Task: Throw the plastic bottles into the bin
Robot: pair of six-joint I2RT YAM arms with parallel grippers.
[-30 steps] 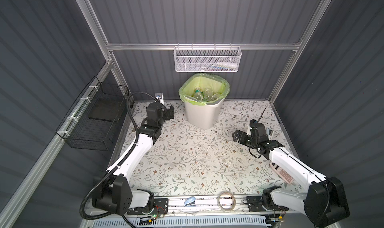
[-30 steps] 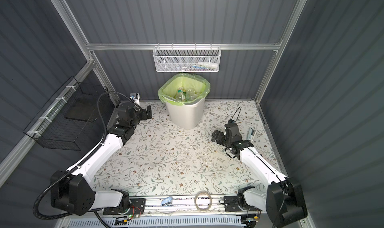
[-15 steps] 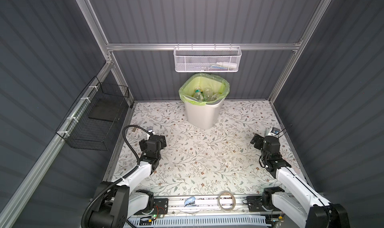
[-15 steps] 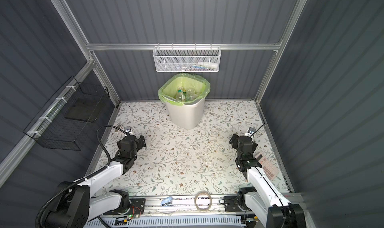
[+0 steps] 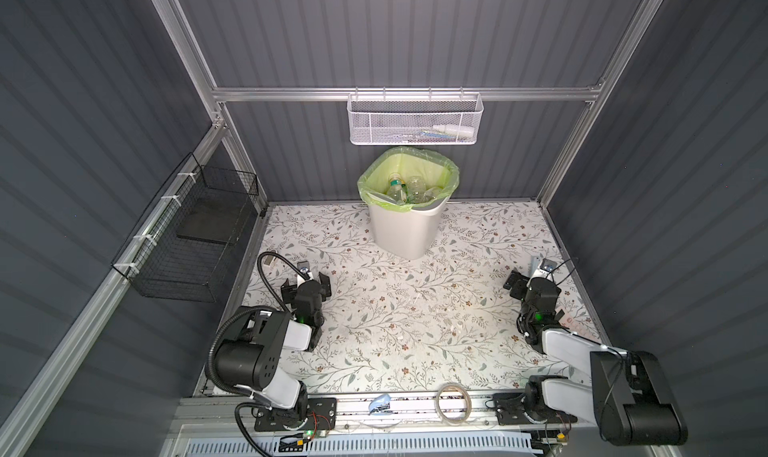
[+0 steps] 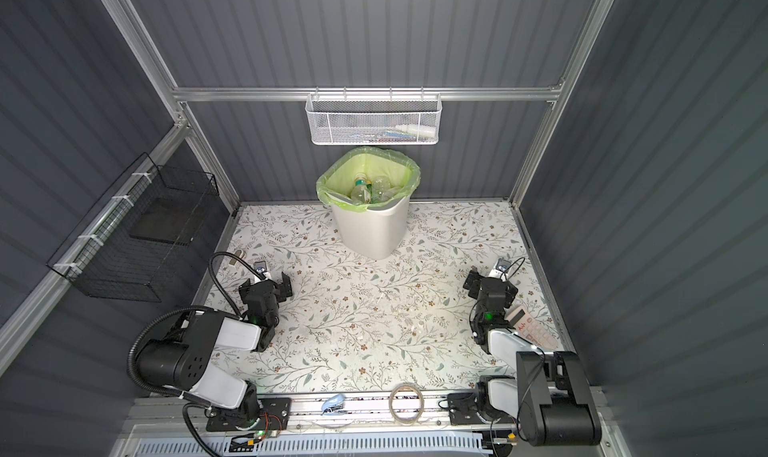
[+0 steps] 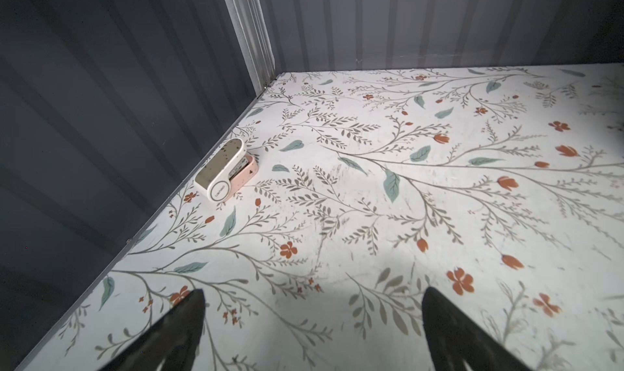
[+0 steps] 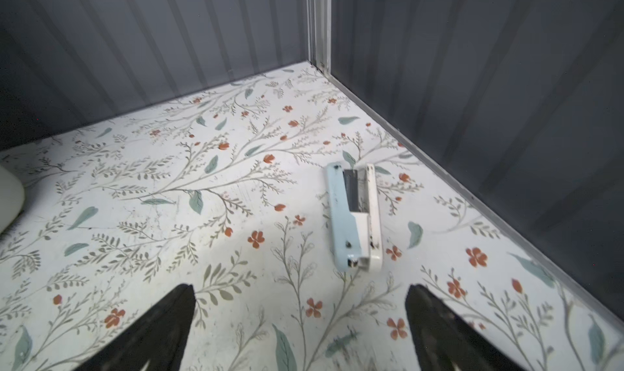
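The bin (image 5: 409,230) (image 6: 370,226) is a white wastebasket with a light green liner, standing at the back middle of the floral mat. Several plastic bottles (image 5: 409,189) (image 6: 370,189) lie inside it, clear ones with a green-white label showing. No bottle shows on the mat. My left gripper (image 5: 306,286) (image 6: 266,285) (image 7: 314,295) hovers low at the mat's left side, open and empty. My right gripper (image 5: 534,286) (image 6: 492,284) (image 8: 302,290) sits low at the right side, open and empty. Both are far from the bin.
A white mesh basket (image 5: 413,122) hangs above the bin, a black wire basket (image 5: 187,234) on the left wall. A pink-white stapler (image 7: 226,170) lies by the left wall, a pale blue one (image 8: 354,217) ahead of the right gripper. A calculator (image 6: 530,328) and a tape roll (image 5: 453,403) lie near the front.
The left arm has drawn back from near the bin towards the front, the right gripper has moved to the right, and both arms have folded low over the mat. Both grippers stayed open and empty.
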